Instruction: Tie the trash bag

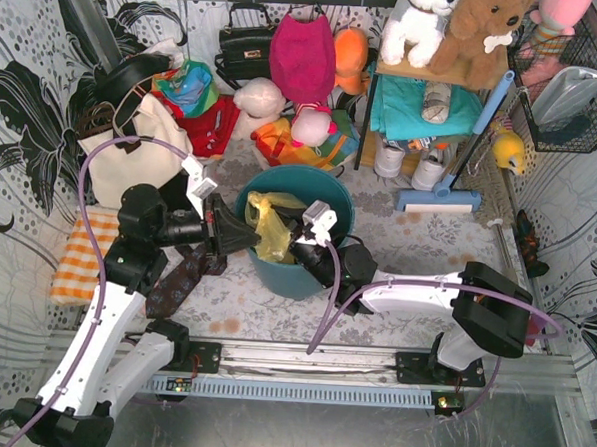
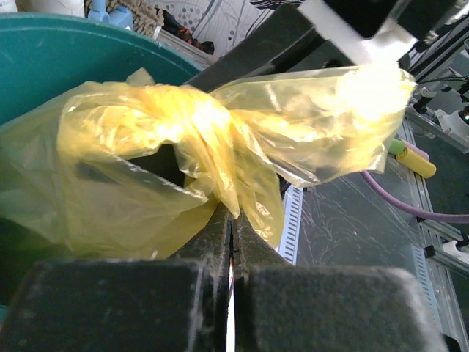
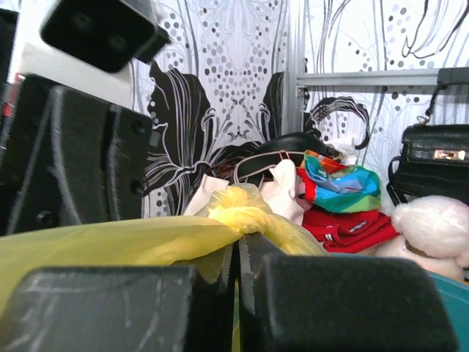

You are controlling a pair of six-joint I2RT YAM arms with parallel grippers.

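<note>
Thin, crinkly, translucent yellow trash bag [image 1: 267, 222] sat bunched in a twisted wad inside the round teal bin [image 1: 276, 278] — left hand [image 2: 231, 227] and right hand [image 3: 236, 253] each pinched tight on its film.

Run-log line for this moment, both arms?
left gripper: jaws shut on trash bag | right gripper: jaws shut on trash bag | trash bag: bunched over teal bin

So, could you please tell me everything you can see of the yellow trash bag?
The trash bag is thin, translucent yellow plastic, crinkled and glossy. It sits in the teal bin, its top gathered and twisted into a bunch, perhaps a loose knot. The left gripper and right gripper each pinch a tail of it from opposite sides.
</note>
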